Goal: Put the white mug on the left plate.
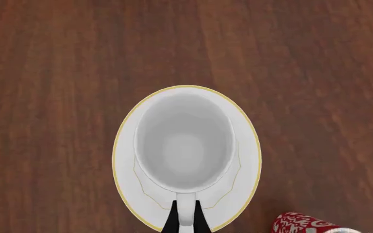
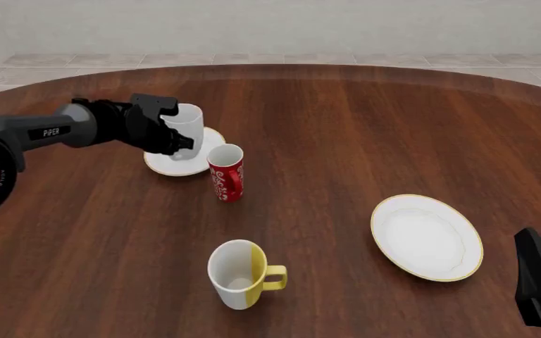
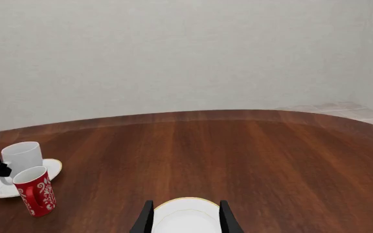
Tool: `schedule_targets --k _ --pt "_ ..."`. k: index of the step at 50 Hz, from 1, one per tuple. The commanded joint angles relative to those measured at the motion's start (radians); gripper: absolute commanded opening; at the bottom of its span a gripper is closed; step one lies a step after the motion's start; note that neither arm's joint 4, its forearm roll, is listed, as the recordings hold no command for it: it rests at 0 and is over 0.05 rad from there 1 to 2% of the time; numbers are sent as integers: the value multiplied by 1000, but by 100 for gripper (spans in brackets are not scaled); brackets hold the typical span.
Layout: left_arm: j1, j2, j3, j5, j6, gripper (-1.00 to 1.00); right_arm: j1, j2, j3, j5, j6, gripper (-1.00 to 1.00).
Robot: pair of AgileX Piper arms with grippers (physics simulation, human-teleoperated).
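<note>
The white mug stands upright over the middle of the left plate, a small white plate with a thin gold edge. Whether its base touches the plate I cannot tell. My left gripper is shut on the mug's handle, with one black finger on each side. In the front view the white mug and the left plate are left of centre, with the left gripper on the mug's left side. My right gripper is open and holds nothing.
A red-patterned mug stands just right of the left plate, close to it. A half-yellow mug sits near the front centre. The larger gold-rimmed plate lies at the right, left of the right gripper's fingers.
</note>
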Motion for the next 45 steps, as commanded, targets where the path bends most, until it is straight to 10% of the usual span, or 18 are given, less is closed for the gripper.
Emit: schedule_targets --k 1,15,16,45 --pt "-5 -6 25 -16 13 -100 -1 0 0 0 1 100" --pt "-21 -1 32 -21 10 -100 1 0 -1 2 -1 100" --pt "-28 0 31 -21 6 100 2 0 0 2 -1 100" --pt "-10 -5 30 -10 27 100 3 0 -1 2 4 100"
